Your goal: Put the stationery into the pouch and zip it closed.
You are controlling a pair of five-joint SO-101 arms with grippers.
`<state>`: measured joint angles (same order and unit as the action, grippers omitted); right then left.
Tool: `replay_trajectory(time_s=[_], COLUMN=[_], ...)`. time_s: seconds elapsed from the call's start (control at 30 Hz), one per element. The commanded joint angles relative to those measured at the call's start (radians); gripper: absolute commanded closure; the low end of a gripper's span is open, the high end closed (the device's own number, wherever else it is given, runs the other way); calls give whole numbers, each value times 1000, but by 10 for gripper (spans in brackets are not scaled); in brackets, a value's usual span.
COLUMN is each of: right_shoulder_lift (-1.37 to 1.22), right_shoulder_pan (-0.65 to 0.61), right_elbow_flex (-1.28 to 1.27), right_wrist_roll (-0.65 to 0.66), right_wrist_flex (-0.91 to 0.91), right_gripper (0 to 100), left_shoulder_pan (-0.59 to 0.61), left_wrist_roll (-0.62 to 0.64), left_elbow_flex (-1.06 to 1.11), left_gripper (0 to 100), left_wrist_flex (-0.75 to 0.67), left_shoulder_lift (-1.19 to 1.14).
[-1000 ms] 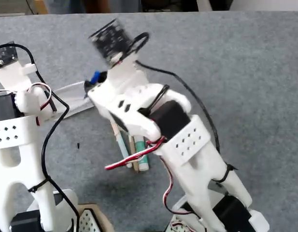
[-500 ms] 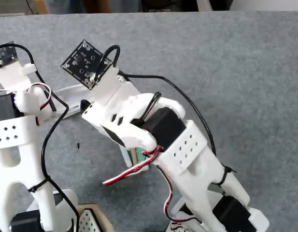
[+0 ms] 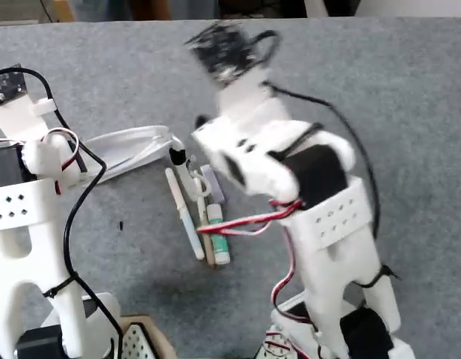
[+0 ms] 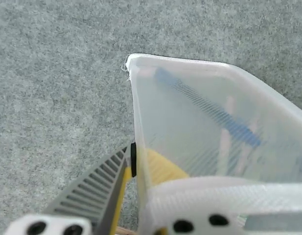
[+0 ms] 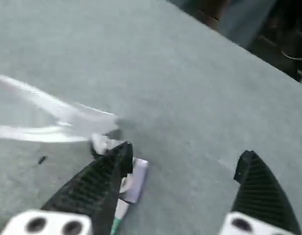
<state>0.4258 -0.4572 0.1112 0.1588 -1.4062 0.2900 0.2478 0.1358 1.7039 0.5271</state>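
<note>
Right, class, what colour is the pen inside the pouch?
Blue. The pen shows best through the pouch in the left wrist view.

Bright, even light (shadows faint).

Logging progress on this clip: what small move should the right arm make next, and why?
Probably lower the open right end effector onto a pen: pens and a small pale block lie loose on the table beside the pouch, which the left end effector grips.
</note>
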Motion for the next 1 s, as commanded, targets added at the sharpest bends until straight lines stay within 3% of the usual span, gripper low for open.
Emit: replay_trajectory(time_s=[0.0,0.2,0.53,0.67,0.77,0.97], right_shoulder_lift=[44,31,24,-70,-188,-369], right_shoulder_pan=[83,115,109,109,107,-34], right_elbow_flex=[-62,-325,-674,-662,-596,-475], right_wrist_roll=[0,8,8,5,0,0], right_wrist_flex=[0,68,422,448,445,404], right_gripper=[659,659,659,675,756,793], left_shoulder_pan=[13,51,62,62,62,62], left_wrist_roll=[0,0,0,0,0,0], left_elbow_flex=[-2,5,5,5,5,5], left_gripper=[971,971,971,971,971,971], left_wrist_flex=[-18,-18,-14,-17,-17,-17], left_shoulder_lift=[2,2,2,2,2,2])
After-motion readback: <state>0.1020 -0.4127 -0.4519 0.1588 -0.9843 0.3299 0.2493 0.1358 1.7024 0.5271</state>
